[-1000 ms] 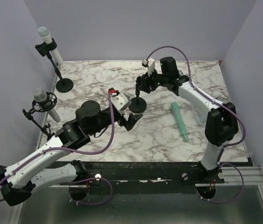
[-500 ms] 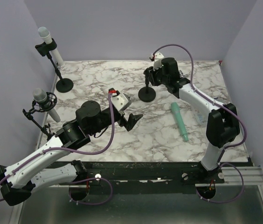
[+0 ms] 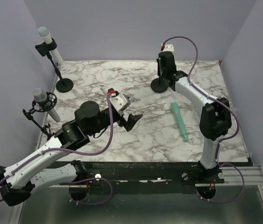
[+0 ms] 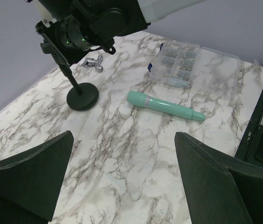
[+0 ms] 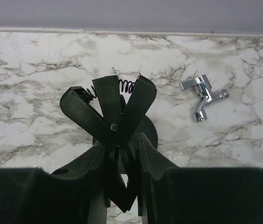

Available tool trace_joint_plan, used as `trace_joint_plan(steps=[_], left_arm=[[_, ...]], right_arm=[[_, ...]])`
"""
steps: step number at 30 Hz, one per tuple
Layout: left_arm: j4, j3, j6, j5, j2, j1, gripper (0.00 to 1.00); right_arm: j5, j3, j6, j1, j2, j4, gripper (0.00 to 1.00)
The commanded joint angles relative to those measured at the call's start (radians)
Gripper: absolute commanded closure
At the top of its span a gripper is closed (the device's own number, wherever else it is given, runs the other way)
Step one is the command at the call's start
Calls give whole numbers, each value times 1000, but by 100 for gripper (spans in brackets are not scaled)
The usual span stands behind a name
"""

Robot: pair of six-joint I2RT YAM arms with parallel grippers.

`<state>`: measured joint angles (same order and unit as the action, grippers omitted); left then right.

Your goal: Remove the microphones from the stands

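The mint-green microphone (image 3: 179,121) lies flat on the marble table, right of centre, free of any stand; it also shows in the left wrist view (image 4: 164,105). My right gripper (image 3: 165,70) is shut on the black clip (image 5: 110,112) of the empty stand, whose round base (image 3: 160,85) rests at the back of the table. In the right wrist view my right gripper (image 5: 122,163) pinches the clip's lower tabs. My left gripper (image 3: 132,120) is open and empty above the table's middle, its jaws wide apart in the left wrist view (image 4: 122,182).
Two other stands holding grey-tipped microphones are at the left: one at the back (image 3: 47,44), one nearer (image 3: 43,100). A chrome tap fitting (image 5: 201,95) lies behind the empty stand. A clear compartment box (image 4: 180,58) sits right of the green microphone.
My right arm has carried the empty stand from the table's middle towards the back right. My left arm has stayed still, open.
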<state>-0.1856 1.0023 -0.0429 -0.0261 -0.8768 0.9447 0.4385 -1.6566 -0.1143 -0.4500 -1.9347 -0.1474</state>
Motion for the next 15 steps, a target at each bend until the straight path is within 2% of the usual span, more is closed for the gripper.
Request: trace_joint_plan(steps=[1,6,7,8,11,15], left_arm=[[-10,18,-12,18,19,6,7],[-8,16,-14,18,27,6,7],[-8,15,-14,18,27,6,7],[-7,15,-14,18,28,6,7],[-5,13,-13,18,27,7,7],[-8,16,-14,18,21,8,7]], right_arm=[[101,-61,-83,-3,-31,-15,99],[91,-65,-84,-3,-46,-35,99],[80,-65,-82,-3,-46,-38,96],[68,-67,-77,-4,-44,-43,90],[45,-92,-76,-4,-36,-80,61],[35,-111,-76,-7,7,-118,30]])
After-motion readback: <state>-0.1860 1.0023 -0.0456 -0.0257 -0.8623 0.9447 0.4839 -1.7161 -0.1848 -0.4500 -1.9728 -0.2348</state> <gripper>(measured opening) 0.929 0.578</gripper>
